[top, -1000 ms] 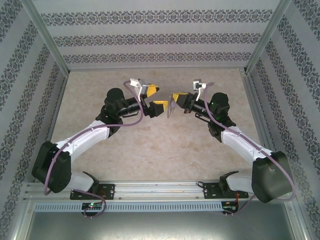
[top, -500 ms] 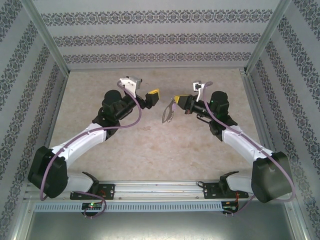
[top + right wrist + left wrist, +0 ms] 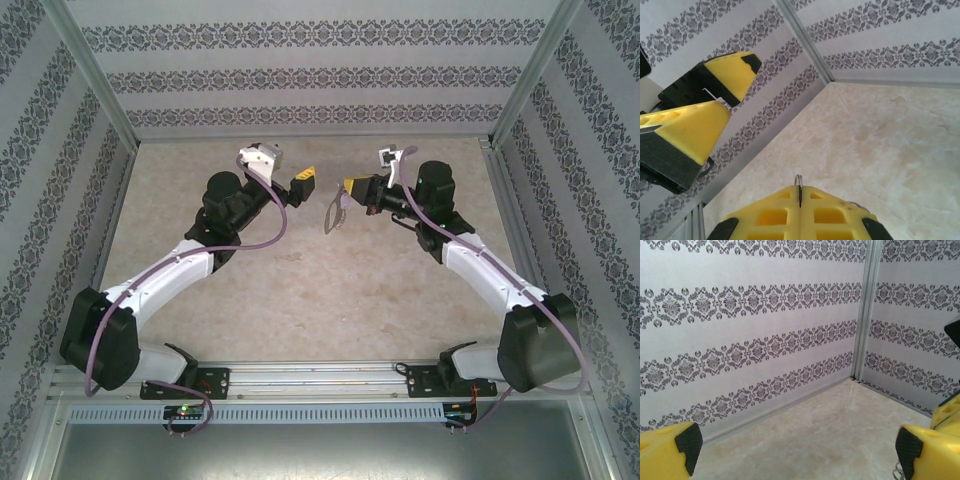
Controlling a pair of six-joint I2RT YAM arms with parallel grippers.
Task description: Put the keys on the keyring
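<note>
**Top view, read from my remote station.** Right gripper [image 3: 348, 187]: jaws pressed tight together, pinching one end of the keyring [image 3: 333, 212]. The loop hangs tilted below the fingertips, raised clear of the table [image 3: 300, 300]. In the right wrist view, a thin arc of grey wire pokes up through the seam between the yellow fingers [image 3: 770, 212]. Left gripper [image 3: 303, 184]: jaws spread as wide as I see them go, holding nothing and touching nothing. It faces the keyring from just beside it (a small gap separates the two tools), near the far wall.
</note>
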